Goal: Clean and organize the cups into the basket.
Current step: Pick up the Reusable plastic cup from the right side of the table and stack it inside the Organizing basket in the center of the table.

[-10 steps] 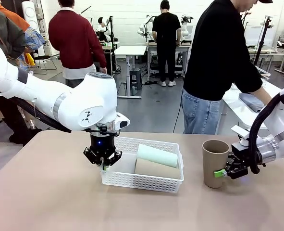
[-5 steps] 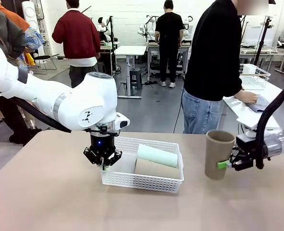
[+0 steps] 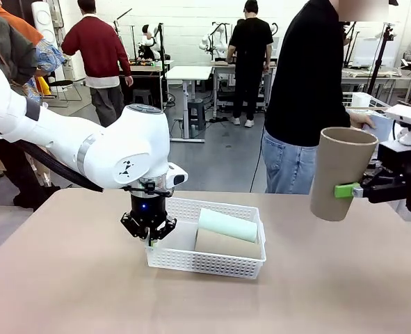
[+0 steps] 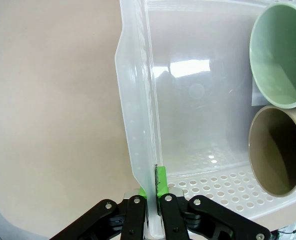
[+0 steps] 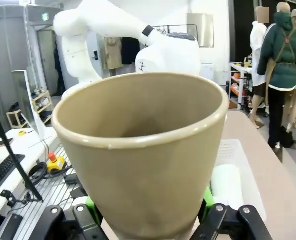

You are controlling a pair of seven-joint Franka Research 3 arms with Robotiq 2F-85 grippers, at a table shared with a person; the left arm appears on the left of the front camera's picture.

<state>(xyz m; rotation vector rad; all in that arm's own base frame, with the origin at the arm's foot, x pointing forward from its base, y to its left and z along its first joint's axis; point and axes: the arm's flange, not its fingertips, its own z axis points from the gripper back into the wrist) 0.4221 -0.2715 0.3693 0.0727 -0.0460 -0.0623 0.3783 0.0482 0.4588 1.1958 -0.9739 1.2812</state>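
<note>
Tan cup (image 3: 341,174) is held upright above the table (image 3: 66,292), at right of frame. It's clamped below its middle by the right gripper (image 3: 344,189), fingers spread wide round the wall. Judged light, thin-walled, crushable & a bit slick, so a gentle hold low on the stiffer base end is advised. Mint cup (image 3: 227,225) & 2nd tan cup (image 3: 226,243) lie in the basket (image 3: 212,268), centre frame. The basket's left wall is pinched by the left gripper (image 3: 149,233), fingers pressed nearly together.
</note>
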